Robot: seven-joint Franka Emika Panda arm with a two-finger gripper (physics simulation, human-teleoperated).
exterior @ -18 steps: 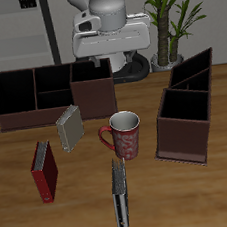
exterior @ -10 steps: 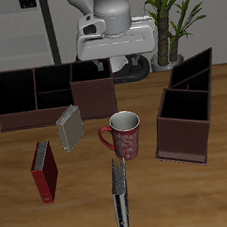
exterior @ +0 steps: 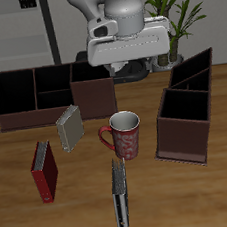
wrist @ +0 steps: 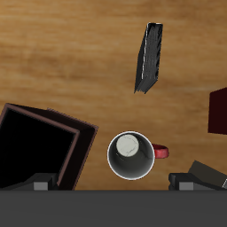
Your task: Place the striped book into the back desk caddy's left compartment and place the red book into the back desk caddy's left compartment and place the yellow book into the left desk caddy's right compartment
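From the front, the gripper [exterior: 131,71] hangs high at the far side; I cannot tell whether its fingers are spread. The red book [exterior: 45,171] stands near the front edge. The striped book [exterior: 120,193] lies nearest the front, below the mug [exterior: 125,134]. A pale book [exterior: 70,127] stands before the back caddy [exterior: 53,94]. The left caddy [exterior: 186,112] is apart.

The wrist camera shows the striped book [wrist: 150,58], the mug [wrist: 131,155] and one caddy [wrist: 40,146].

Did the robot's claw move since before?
Yes. The claw slid sideways toward the plant, away from the back caddy. The mug stayed put.
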